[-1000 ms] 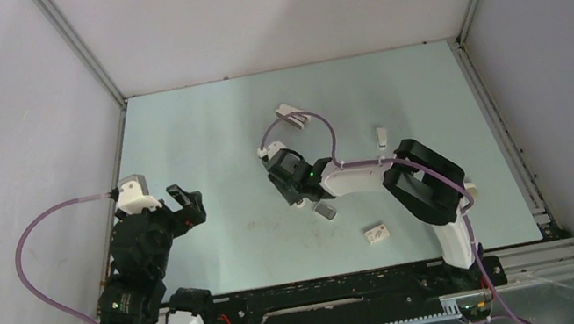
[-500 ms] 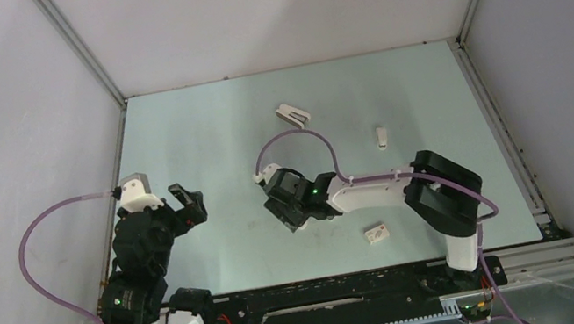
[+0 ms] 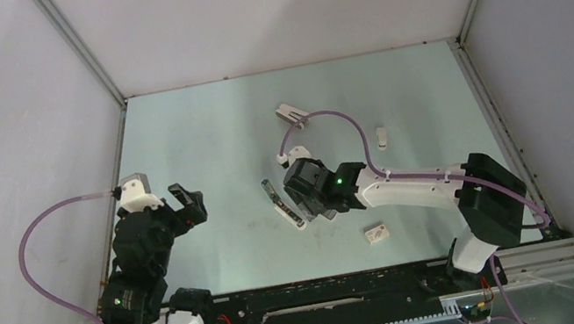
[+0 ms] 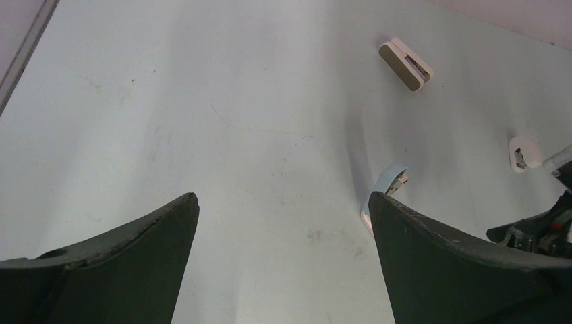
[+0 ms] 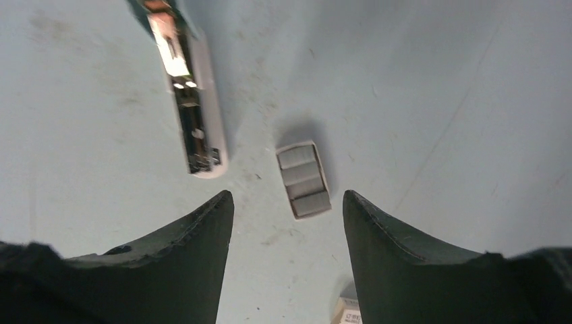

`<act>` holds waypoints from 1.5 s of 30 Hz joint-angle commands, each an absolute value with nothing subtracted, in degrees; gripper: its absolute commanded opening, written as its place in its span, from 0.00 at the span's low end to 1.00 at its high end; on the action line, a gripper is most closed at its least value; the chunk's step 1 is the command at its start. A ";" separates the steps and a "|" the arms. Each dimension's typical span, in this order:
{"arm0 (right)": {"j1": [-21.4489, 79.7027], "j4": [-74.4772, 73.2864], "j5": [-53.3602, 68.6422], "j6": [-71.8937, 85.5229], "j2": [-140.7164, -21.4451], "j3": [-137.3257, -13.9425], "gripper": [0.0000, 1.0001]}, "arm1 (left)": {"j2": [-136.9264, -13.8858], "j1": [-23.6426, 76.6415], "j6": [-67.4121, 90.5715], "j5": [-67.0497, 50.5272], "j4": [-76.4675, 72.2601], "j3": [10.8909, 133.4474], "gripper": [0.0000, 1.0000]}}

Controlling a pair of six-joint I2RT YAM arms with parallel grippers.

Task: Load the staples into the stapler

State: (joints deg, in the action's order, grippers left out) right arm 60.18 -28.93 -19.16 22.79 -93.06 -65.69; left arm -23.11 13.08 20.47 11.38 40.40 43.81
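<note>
Mid-table the right gripper (image 5: 287, 197) just spread wide, leaving the stapler (image 5: 195, 115) lying open beside the staples (image 5: 303, 179), so loading's next I guess

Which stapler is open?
The slim pale grey-green stapler beside the right tool: it lies opened out, showing the metal channel inside. The white wedge-shaped stapler and the small white stapler farther away look shut.

Item: one pale blue-green table (image 3: 189, 134), its top scuffed and spotted. On it we count a slim stapler (image 5: 195, 121), lying opened with its channel bare; a grey block of staples (image 5: 304, 179) just beside it, not touching; a small white box with a red mark (image 3: 377, 234); a white-and-cream stapler (image 3: 291, 115) toward the far side; and a small white stapler (image 3: 382, 138), well apart.
</note>
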 commanded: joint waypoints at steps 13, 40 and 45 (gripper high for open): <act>57.08 -27.29 -17.53 24.99 -97.79 -59.17 0.66 | -22.76 12.46 19.25 11.47 39.00 43.93 1.00; 49.14 -28.49 -6.83 18.09 -90.07 -59.63 0.54 | -24.05 12.33 19.18 11.57 39.00 44.02 1.00; 49.57 -28.58 -3.58 13.64 -94.35 -62.67 0.43 | -23.88 12.30 19.24 11.50 38.87 43.95 1.00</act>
State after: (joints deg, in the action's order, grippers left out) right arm 49.36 -28.71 -7.29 18.31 -91.68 -59.07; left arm -23.86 12.93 20.47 11.40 40.40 43.81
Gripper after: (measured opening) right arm 0.466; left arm 0.996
